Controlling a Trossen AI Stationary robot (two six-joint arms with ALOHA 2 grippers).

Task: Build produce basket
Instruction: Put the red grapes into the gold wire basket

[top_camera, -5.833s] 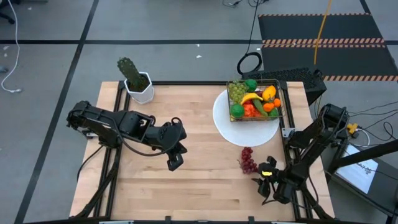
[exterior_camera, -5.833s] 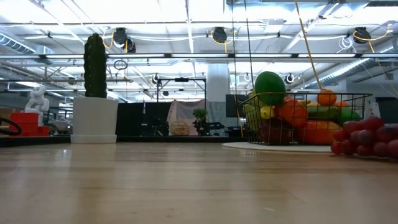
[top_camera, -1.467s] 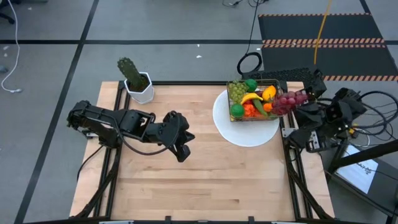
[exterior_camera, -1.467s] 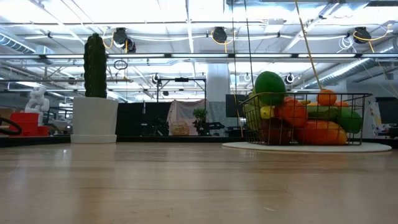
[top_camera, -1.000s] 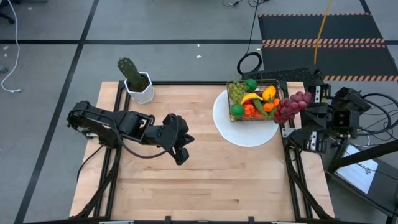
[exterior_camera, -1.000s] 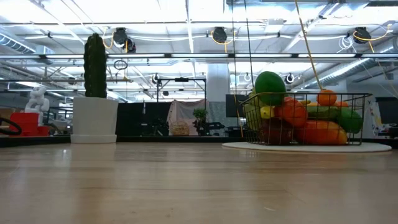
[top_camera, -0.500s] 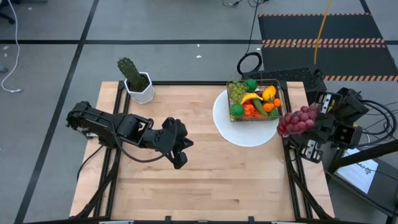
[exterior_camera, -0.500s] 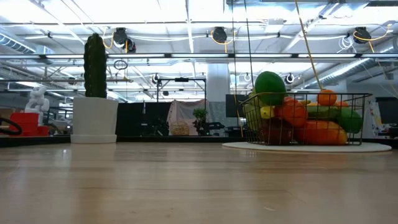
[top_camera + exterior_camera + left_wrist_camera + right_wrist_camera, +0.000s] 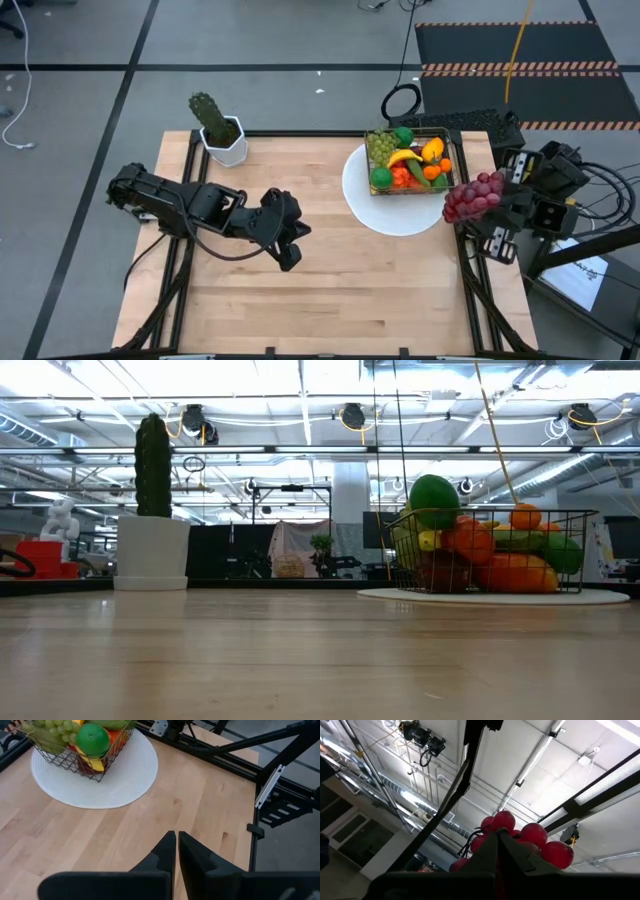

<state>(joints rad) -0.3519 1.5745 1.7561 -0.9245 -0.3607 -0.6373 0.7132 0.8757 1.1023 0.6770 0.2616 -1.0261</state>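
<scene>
The wire basket [image 9: 410, 160] holds several toy fruits and stands on a round white plate [image 9: 392, 212] at the table's far right; it also shows in the low view [image 9: 500, 550] and the left wrist view [image 9: 75, 750]. A bunch of purple-red grapes [image 9: 472, 196] is held high over the table's right edge, just near-right of the plate. My right gripper [image 9: 492, 200] is shut on it and points slanting upward. My left gripper [image 9: 288, 258] hangs shut over the table's middle, its fingertips [image 9: 176, 836] together above bare wood. My right gripper pinches the grape bunch between its two fingers [image 9: 487, 851], which slant upward from below. The grapes [image 9: 530, 837] sit beyond and above the fingertips, lifted clear of table and plate. The fingers hide which part of the bunch they have.
A green cactus in a white pot [image 9: 220, 132] stands at the table's far left corner, and shows in the low view too [image 9: 152, 510]. Bare wood lies across the table's middle and near side. Dark frame rails [image 9: 235, 765] run along the right edge.
My right gripper has rolled at the wrist and carried the grapes a little toward the table's near edge, from beside the basket's right side to beside the plate's near-right rim. The grapes stay held and clear of the table.
</scene>
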